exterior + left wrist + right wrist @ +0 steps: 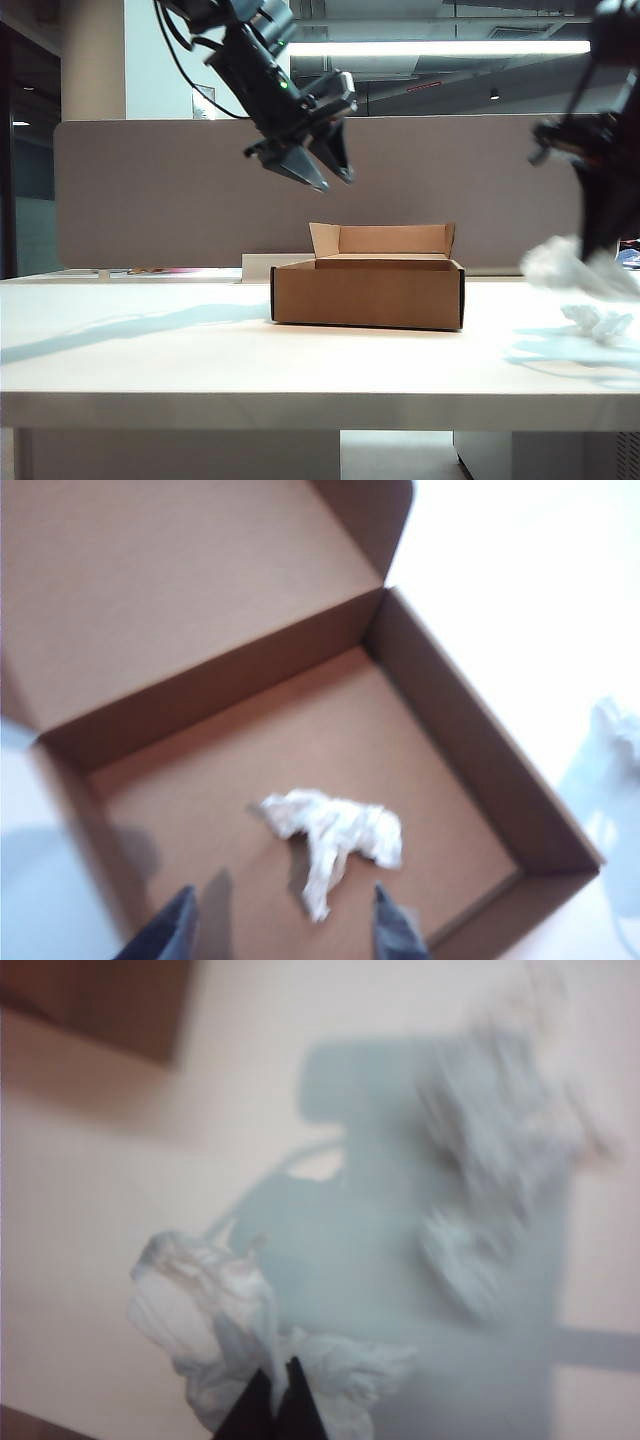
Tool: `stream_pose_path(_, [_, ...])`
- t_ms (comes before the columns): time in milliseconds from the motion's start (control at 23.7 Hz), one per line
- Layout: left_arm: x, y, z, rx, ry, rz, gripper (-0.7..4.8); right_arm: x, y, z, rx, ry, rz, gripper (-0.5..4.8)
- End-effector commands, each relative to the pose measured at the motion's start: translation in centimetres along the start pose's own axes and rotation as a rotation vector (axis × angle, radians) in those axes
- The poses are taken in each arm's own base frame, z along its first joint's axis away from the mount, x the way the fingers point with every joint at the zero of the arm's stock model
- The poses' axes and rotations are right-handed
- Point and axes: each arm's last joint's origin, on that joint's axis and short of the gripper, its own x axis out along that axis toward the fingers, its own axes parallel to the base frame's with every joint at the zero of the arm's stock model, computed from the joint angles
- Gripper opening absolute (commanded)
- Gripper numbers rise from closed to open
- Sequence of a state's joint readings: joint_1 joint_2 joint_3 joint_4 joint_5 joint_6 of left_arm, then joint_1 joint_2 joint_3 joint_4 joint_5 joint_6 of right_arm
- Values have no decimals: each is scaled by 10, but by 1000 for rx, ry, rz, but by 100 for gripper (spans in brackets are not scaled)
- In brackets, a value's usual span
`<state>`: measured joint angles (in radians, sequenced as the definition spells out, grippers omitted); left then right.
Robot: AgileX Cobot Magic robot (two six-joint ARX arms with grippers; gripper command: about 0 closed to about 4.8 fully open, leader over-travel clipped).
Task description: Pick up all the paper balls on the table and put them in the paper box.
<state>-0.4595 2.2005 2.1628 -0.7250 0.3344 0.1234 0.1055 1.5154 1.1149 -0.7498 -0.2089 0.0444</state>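
The brown paper box [367, 293] stands open in the middle of the white table [150, 350]. My left gripper [322, 172] hangs above the box with its jaws open and nothing between them. In the left wrist view one crumpled white paper ball [335, 830] lies on the box floor [200, 810], beyond the open left gripper [285, 915]. My right gripper [277, 1380] is shut on a second paper ball [230, 1330]. This paper ball [560, 265] is held above the table at the far right. A third paper ball [597, 322] lies on the table beneath it.
A grey divider panel [150, 190] runs behind the table. The box's lid flaps [380, 238] stand upright on its far side. The right arm's shadow [380, 1240] falls across the table around the blurred loose ball [500, 1140]. A box corner [100, 1005] shows in the right wrist view.
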Motion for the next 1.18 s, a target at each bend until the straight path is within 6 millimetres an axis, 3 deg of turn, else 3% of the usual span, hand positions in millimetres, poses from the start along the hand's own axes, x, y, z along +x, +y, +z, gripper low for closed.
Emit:
stream_pose_path(42, [-24, 1, 3, 9, 25, 36, 214, -10, 16, 21, -71, -156, 71, -3])
stream_pose_path(337, [-60, 13, 9, 3, -12, 116, 214, -4, 43, 39, -179, -330, 138, -4])
stream_pose_path(590, [-94, 23, 12, -22, -38, 160, 214, 25, 55, 55, -216, -423, 176, -4])
stream_pose_path(842, [-133, 15, 13, 49, -47, 224, 205, 61, 57, 66, -191, -450, 193, -4])
stream_pose_path(1179, [-152, 4, -10, 201, 17, 307, 206, 83, 54, 65, -182, -414, 185, -3])
